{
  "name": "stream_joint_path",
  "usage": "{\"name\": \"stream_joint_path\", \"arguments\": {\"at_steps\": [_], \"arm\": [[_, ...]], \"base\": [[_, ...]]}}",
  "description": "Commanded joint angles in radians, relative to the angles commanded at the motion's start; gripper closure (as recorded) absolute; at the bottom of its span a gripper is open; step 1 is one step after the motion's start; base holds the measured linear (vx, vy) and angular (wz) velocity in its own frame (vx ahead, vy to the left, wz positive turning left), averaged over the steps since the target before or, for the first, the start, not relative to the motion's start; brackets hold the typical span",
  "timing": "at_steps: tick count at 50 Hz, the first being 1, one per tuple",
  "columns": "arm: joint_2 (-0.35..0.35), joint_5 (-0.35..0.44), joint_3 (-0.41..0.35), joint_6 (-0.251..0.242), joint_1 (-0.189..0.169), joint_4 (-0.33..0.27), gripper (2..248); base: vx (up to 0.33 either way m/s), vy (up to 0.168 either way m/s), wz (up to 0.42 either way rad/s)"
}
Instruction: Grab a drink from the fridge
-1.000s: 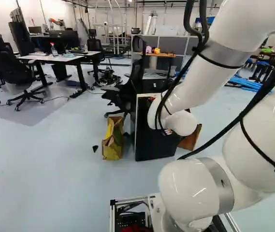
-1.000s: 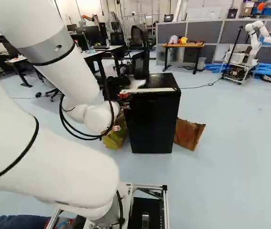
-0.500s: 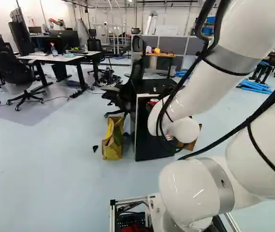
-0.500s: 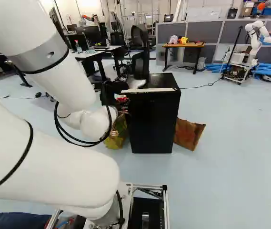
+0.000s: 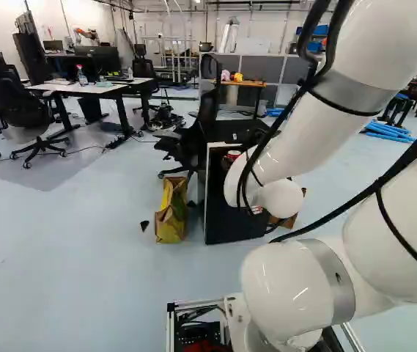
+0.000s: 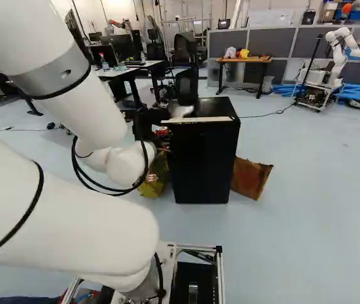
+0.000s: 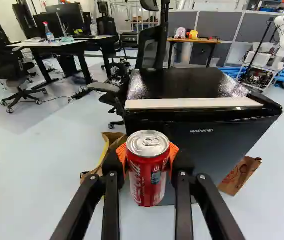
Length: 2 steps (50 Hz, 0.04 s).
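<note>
My gripper (image 6: 161,142) shows only in small part past the arm's white wrist in the right base view, with red of the can at it. In the wrist view the gripper (image 7: 147,156) is shut on an upright red drink can (image 7: 147,175), an orange pad on each side. The can's silver top faces up, its tab unbroken in place. Beyond the can stands the black fridge (image 7: 204,145), a pale strip along the front edge of its glossy top. The fridge's shelves do not show.
A yellow-brown bag (image 5: 170,211) stands left of the fridge, a brown cardboard piece (image 6: 250,178) to its right. An office chair (image 7: 152,47) is close behind the fridge. Desks (image 5: 83,89) stand farther back left, another robot (image 6: 338,60) far right.
Over the last second the arm's upper links have shifted slightly, rightward in the left base view and leftward in the right one. The can has stayed with the gripper. The base has not moved.
</note>
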State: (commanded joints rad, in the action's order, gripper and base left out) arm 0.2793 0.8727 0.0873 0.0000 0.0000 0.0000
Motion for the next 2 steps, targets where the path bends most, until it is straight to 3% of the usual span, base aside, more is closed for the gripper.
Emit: {"name": "stream_joint_path", "arguments": {"at_steps": [2], "arm": [[0.000,0.000,0.000,0.000,0.000,0.000,150]], "base": [[0.000,0.000,0.000]]}}
